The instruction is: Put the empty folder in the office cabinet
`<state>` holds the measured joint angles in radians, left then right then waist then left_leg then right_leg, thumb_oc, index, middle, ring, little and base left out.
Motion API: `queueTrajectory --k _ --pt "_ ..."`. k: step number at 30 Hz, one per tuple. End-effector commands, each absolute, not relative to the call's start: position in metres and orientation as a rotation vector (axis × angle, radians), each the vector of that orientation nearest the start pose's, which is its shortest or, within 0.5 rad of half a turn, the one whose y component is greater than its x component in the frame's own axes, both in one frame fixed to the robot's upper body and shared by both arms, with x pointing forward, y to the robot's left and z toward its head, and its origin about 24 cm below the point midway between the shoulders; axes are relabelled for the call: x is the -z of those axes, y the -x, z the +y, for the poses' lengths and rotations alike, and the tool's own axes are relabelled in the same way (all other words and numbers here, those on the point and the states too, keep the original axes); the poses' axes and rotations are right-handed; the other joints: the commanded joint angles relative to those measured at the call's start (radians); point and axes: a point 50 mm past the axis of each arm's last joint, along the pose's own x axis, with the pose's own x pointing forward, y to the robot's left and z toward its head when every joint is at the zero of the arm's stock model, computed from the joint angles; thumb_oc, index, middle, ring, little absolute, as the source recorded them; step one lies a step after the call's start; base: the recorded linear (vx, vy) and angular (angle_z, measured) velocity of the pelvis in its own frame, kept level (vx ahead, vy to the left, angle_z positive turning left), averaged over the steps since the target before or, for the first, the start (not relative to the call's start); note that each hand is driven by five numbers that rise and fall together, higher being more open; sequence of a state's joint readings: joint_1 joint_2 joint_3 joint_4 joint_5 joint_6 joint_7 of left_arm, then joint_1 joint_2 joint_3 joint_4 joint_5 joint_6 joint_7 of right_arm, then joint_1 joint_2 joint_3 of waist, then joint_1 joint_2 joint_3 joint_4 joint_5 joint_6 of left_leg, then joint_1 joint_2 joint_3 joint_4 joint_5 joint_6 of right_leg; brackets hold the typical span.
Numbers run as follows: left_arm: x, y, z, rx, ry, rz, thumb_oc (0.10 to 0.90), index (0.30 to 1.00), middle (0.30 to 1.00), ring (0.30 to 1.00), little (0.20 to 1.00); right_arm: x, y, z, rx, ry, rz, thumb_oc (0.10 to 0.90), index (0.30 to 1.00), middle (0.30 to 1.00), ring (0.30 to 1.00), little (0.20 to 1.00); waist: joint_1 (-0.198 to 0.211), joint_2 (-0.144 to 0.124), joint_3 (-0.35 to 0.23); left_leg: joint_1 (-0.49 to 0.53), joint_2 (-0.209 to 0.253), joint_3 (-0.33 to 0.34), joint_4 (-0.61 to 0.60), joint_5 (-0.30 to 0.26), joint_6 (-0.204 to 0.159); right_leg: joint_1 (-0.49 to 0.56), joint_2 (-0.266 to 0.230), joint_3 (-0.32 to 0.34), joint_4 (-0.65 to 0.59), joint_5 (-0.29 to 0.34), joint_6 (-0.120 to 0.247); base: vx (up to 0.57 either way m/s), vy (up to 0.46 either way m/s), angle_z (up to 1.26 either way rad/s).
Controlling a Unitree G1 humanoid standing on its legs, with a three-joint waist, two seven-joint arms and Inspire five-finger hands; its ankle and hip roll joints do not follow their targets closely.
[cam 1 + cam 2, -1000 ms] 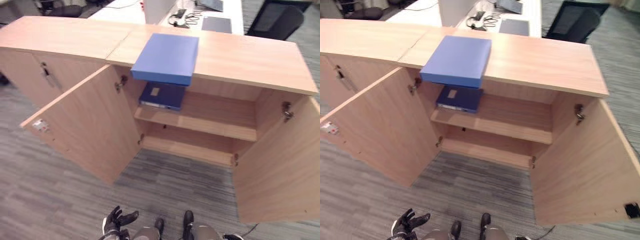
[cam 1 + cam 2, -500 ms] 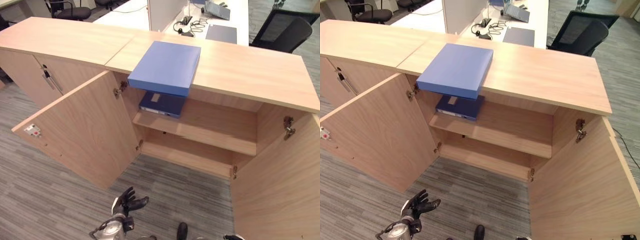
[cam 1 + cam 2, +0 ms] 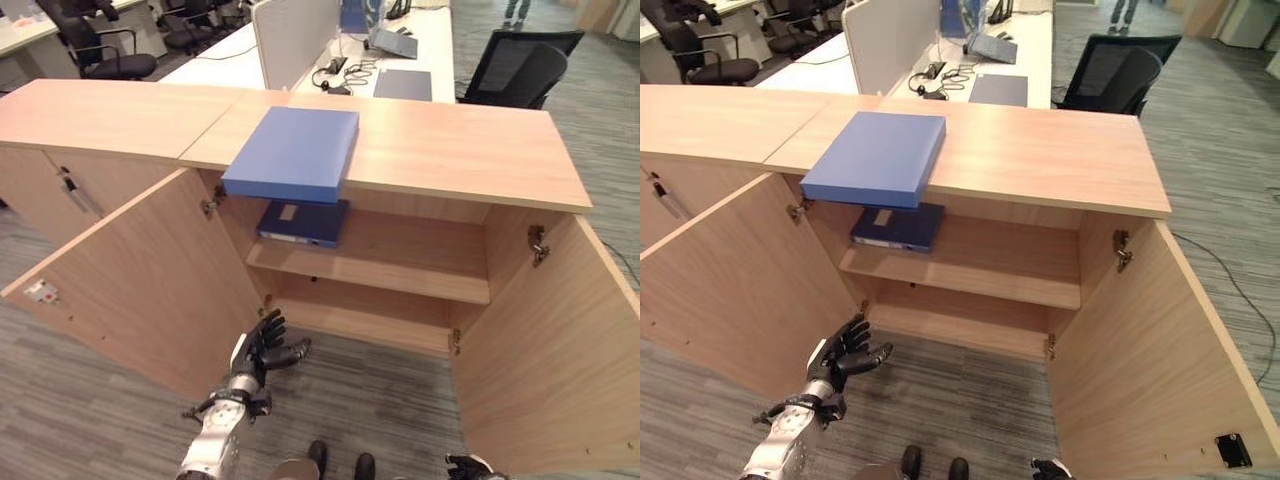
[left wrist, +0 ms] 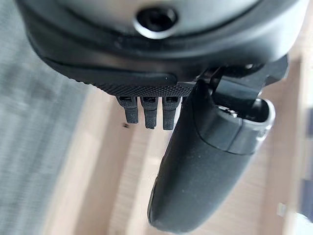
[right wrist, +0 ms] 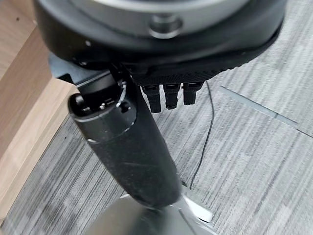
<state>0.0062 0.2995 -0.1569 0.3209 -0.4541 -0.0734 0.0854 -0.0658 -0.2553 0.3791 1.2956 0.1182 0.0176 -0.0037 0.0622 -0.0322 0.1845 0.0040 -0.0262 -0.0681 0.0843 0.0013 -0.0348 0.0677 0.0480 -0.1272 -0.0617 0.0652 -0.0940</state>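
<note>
Right now the blue folder (image 3: 291, 153) lies flat on the cabinet (image 3: 460, 150) top, overhanging its front edge w/ doors open. Our left hand (image 3: 262, 349) is low, fingers spread & empty; right hand (image 5: 146, 147) relaxed. We should grip the overhang from both sides, then slide it level onto the shelf (image 3: 400, 262).

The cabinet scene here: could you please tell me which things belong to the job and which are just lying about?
Job:
- light blue folder lying on the cabinet top
- cabinet, both doors open
- left robot hand, open, holding nothing, low before the cabinet

Lying about:
- dark blue binder on the upper shelf
- desk behind
- office chair
</note>
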Motion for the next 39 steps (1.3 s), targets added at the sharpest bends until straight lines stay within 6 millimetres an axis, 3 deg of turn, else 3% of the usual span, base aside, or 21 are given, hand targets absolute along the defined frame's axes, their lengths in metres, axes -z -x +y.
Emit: queueTrajectory --k 1,6,7,8,9,11,21,22,24,30,33,39 --pt "-0.051 -0.267 0.216 -0.129 0.004 -0.081 0.8 0.9 0.9 0.9 0.9 0.166 -0.095 -0.212 -0.17 0.39 1.275 0.8 0.9 0.9 0.9 0.9 0.03 -0.017 -0.078 0.035 -0.041 0.008 -0.081 -0.026 0.043 0.045 -0.048 0.041 0.048 -0.082 0.136 0.08 0.098 0.04" --pt "-0.102 -0.277 0.221 -0.202 -0.24 -0.303 0.8 0.9 0.9 0.9 0.9 0.169 -0.088 -0.203 -0.2 0.379 1.288 0.8 0.9 0.9 0.9 0.9 0.029 -0.013 -0.105 0.095 -0.05 -0.002 -0.172 -0.009 0.052 0.067 -0.052 0.041 0.029 -0.084 0.146 0.06 0.059 -0.07" --pt "-0.102 -0.277 0.221 -0.203 -0.241 -0.303 0.8 0.9 0.9 0.9 0.9 0.169 -0.088 -0.203 -0.2 0.378 1.287 0.8 0.9 0.9 0.9 0.9 0.029 -0.014 -0.105 0.096 -0.051 -0.002 -0.172 -0.009 0.052 0.067 -0.052 0.041 0.029 -0.084 0.146 0.03 0.054 0.07" --pt "-0.122 -0.28 0.225 -0.258 -0.399 -0.382 0.8 0.9 0.9 0.9 0.9 0.17 -0.086 -0.199 -0.212 0.378 1.289 0.8 0.9 0.9 0.9 0.9 0.029 -0.014 -0.116 0.097 -0.056 -0.006 -0.172 -0.008 0.055 0.072 -0.056 0.039 0.022 -0.079 0.15 0.01 0.037 0.08" --pt "-0.122 -0.28 0.225 -0.258 -0.399 -0.382 0.8 0.9 0.9 0.9 0.9 0.17 -0.086 -0.199 -0.212 0.378 1.289 0.8 0.9 0.9 0.9 0.9 0.029 -0.014 -0.116 0.097 -0.056 -0.006 -0.172 -0.008 0.055 0.072 -0.056 0.038 0.022 -0.079 0.15 0.03 0.067 0.08" --pt "-0.147 -0.279 0.229 -0.345 -0.55 -0.491 0.8 0.9 0.9 0.9 0.9 0.172 -0.083 -0.195 -0.235 0.392 1.301 0.8 0.9 0.9 0.9 0.9 0.031 -0.012 -0.123 0.105 -0.062 -0.009 -0.172 -0.014 0.059 0.079 -0.06 0.037 0.015 -0.078 0.153 0.04 0.052 0.05" --pt "-0.173 -0.274 0.236 -0.48 -0.592 -0.594 0.8 0.9 0.9 0.9 0.9 0.174 -0.075 -0.187 -0.282 0.404 1.332 0.8 0.9 0.9 0.9 0.9 0.032 -0.008 -0.146 0.125 -0.073 -0.018 -0.172 -0.033 0.069 0.101 -0.067 0.035 -0.005 -0.073 0.158 0.02 0.015 0.02" --pt "-0.191 -0.275 0.23 -0.471 -0.688 -0.683 0.8 0.9 0.9 0.9 0.9 0.174 -0.076 -0.185 -0.3 0.412 1.324 0.8 0.9 0.9 0.9 0.9 0.028 -0.009 -0.151 0.129 -0.073 -0.015 -0.172 -0.036 0.069 0.104 -0.068 0.036 -0.006 -0.073 0.16 0.0 0.0 0.0" --pt "-0.207 -0.28 0.217 -0.429 -0.783 -0.766 0.8 0.9 0.9 0.9 0.9 0.174 -0.077 -0.183 -0.318 0.42 1.315 0.8 0.9 0.9 0.9 0.9 0.023 -0.013 -0.153 0.13 -0.073 -0.014 -0.172 -0.039 0.069 0.104 -0.068 0.038 -0.006 -0.073 0.161 0.0 0.0 0.0" --pt "-0.237 -0.295 0.174 -0.252 -0.942 -0.923 0.8 0.9 0.9 0.9 0.9 0.174 -0.076 -0.183 -0.356 0.449 1.314 0.8 0.9 0.9 0.9 0.9 0.0 -0.013 -0.164 0.131 -0.073 -0.009 -0.172 -0.044 0.07 0.098 -0.067 0.047 -0.002 -0.072 0.163 0.0 0.0 0.0" --pt "-0.242 -0.302 0.158 -0.173 -1.02 -0.957 0.8 0.9 0.9 0.9 0.9 0.174 -0.079 -0.182 -0.367 0.448 1.3 0.8 0.9 0.9 0.9 0.9 -0.01 -0.012 -0.167 0.131 -0.072 -0.004 -0.172 -0.046 0.071 0.092 -0.066 0.051 0.001 -0.069 0.167 -0.02 0.002 -0.11" --pt "-0.23 -0.322 0.148 -0.103 -1.158 -0.884 0.8 0.9 0.9 0.9 0.9 0.173 -0.078 -0.184 -0.394 0.466 1.3 0.8 0.9 0.9 0.9 0.9 -0.027 -0.011 -0.179 0.136 -0.071 0.008 -0.172 -0.052 0.074 0.092 -0.066 0.061 -0.005 -0.064 0.171 -0.01 0.001 -0.1"
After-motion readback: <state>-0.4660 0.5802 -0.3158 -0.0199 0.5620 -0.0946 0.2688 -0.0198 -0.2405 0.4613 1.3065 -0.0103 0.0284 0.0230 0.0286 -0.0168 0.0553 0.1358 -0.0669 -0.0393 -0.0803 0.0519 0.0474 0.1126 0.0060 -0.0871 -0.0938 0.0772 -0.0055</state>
